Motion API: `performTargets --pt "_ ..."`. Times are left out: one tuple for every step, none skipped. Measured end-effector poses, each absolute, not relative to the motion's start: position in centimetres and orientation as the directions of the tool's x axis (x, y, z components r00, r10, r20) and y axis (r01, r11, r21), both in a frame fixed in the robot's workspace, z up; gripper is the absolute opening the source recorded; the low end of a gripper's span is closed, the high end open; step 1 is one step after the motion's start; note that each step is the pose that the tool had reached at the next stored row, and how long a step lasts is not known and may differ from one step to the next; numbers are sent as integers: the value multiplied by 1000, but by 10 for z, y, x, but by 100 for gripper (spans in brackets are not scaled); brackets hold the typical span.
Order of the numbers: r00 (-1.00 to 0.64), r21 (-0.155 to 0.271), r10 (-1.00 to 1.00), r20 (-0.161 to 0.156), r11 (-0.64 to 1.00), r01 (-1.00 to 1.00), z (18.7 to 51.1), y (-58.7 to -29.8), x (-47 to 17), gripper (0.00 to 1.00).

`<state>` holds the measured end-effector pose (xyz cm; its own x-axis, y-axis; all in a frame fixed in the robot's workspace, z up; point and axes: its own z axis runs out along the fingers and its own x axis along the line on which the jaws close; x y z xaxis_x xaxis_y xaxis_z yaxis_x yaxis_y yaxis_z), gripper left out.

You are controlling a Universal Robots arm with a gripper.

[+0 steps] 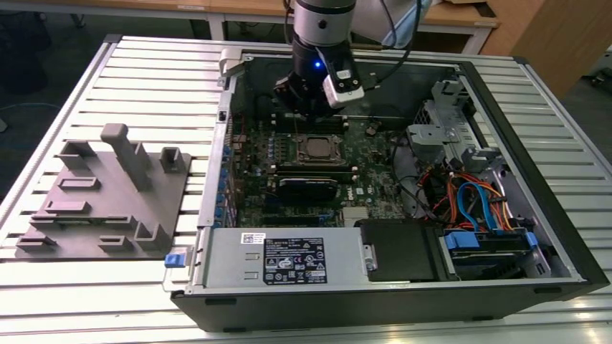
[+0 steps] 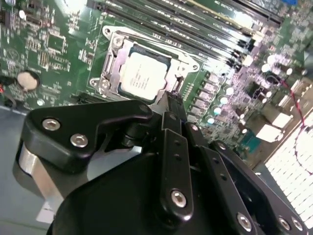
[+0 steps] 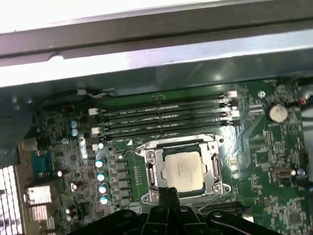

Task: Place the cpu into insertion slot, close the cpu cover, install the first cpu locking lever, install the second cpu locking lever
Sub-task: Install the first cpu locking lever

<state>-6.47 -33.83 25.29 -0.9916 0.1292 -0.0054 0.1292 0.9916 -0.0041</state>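
Gripper (image 3: pixel 168 192) is hanging low inside the open computer case (image 1: pixel 383 309), fingers pinched together on nothing visible. Its tips are hovering a little way above the insertion slot (image 1: pixel 299 151). Cpu (image 2: pixel 143 76) is lying flat in that slot, its silver top showing through the window of the cpu cover (image 2: pixel 111 73), which is lying down over it. Memory slots (image 3: pixel 166 115) are running alongside, just beyond the socket.
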Motion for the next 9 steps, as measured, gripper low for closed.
performTargets --pt "-993 -4 121 -6 993 121 253 -338 -65 10" --pt "-993 -4 120 -6 993 120 252 -338 -67 10" --pt "-993 -4 120 -8 993 120 252 -338 -69 10" --pt "-993 -4 120 -10 993 120 252 -338 -72 10" --pt "-993 -3 120 -11 993 120 252 -338 -75 10" --pt "-993 -3 120 -13 993 120 252 -338 -77 10" --pt "-993 -3 120 -15 993 120 252 -337 -79 10" --pt "-993 -3 120 -15 993 120 252 -337 -81 10" --pt "-993 -3 119 -16 993 119 252 -337 -83 10"
